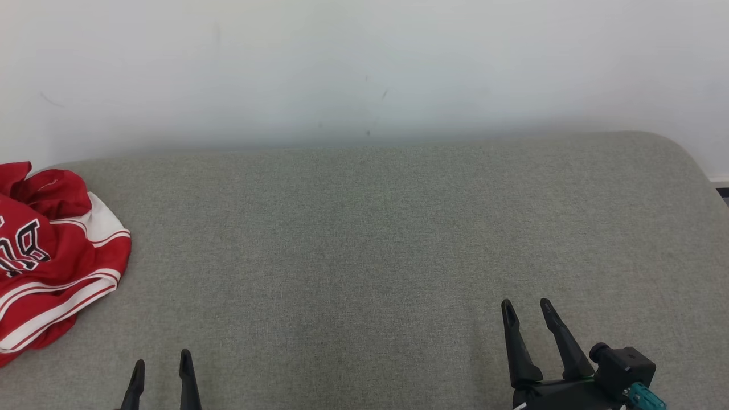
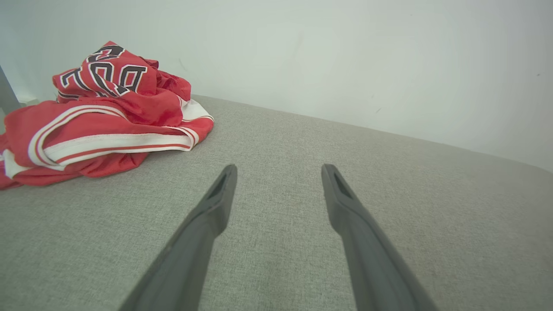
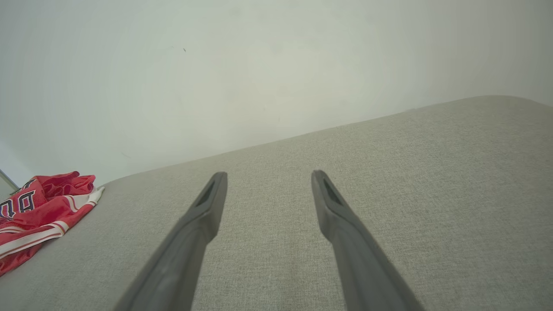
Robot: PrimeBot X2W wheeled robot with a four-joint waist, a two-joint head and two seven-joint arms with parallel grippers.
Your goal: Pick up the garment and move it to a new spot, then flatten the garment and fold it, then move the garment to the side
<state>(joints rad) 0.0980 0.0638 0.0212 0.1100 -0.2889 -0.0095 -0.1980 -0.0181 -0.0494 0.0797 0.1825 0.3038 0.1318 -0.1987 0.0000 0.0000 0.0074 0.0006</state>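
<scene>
both pairs of dark fingers stand spread and empty, left gripper [image 1: 162, 357] and right gripper [image 1: 525, 302] low over the grey upholstered surface [image 1: 364, 239]. the red jersey [image 1: 51, 256] lies crumpled at its left edge, well apart from both. the left arm is probably the better reach, and it should pinch a thick fold by the white trim. no container is involved.

The garment [image 1: 54, 256] lies in a heap at the left edge of the padded surface [image 1: 364, 239], close to the wall [image 1: 364, 68] that rises behind it. The left gripper [image 1: 162, 360] hangs over the near edge, right of the garment and apart from it. The right gripper [image 1: 525, 303] is farther right, well apart from both.
</scene>
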